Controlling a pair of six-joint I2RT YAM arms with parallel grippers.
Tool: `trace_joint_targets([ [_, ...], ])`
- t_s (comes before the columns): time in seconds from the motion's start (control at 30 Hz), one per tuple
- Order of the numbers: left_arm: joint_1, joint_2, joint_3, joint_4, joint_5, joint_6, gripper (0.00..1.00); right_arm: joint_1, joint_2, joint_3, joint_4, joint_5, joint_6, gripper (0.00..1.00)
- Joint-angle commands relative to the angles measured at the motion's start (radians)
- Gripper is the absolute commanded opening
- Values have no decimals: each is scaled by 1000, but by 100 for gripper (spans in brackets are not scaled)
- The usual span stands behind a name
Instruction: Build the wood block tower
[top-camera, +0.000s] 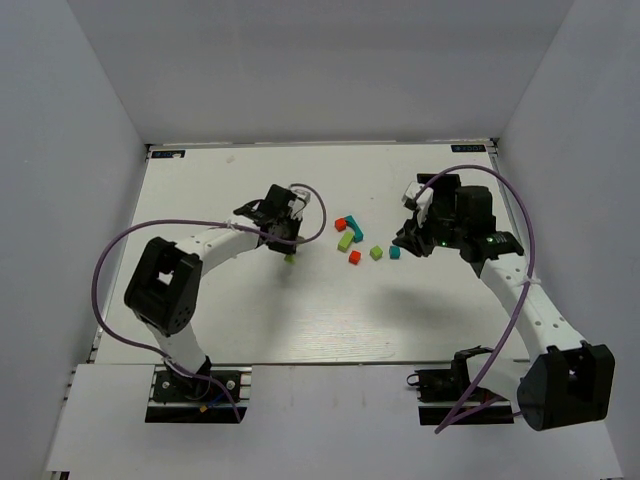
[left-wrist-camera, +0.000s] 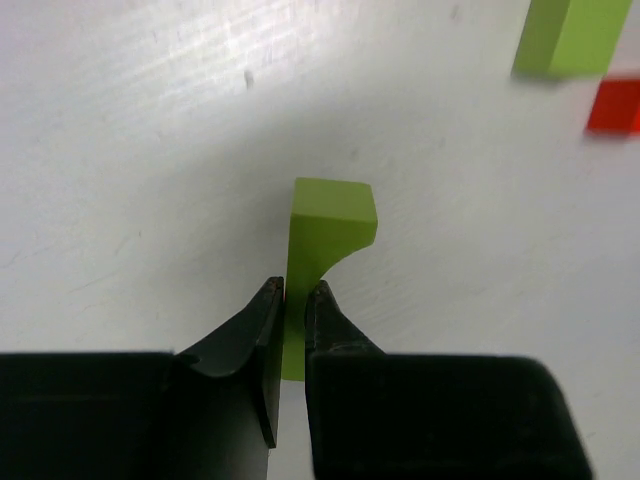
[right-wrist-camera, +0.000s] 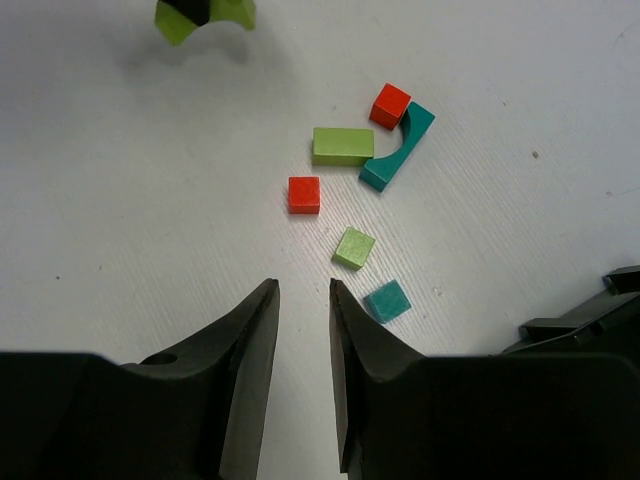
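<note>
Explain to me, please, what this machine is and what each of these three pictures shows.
Two robot arms are bolted at the near edge of a white table. The overhead picture looks down on both. The other two come from a camera on each wrist, looking past that arm's own black jaws. The left gripper is shut on a lime arch block. The right gripper is open and empty. Loose ahead of it lie two red cubes, a lime bar, a teal arch, a lime cube and a teal cube. Nothing is stacked yet.

Lime arch (left-wrist-camera: 332, 215) half-hidden by left tool (left-wrist-camera: 296, 288).
</note>
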Motion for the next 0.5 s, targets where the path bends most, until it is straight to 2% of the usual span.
trace_joint_targets([
  [0.0, -28, 41, 145, 12, -92, -199, 0, 6, -32, -13, 19, 3, 3, 33],
  [0.13, -49, 174, 326, -106, -206, -287, 0, 6, -55, -28, 19, 3, 9, 33],
  [0.33, -80, 349, 572, -291, -278, -424, 0, 3, -89, -43, 16, 10, 15, 33],
  [0.47, -98, 426, 673, -399, -310, -471, 0, 3, -109, -59, 16, 10, 15, 33],
])
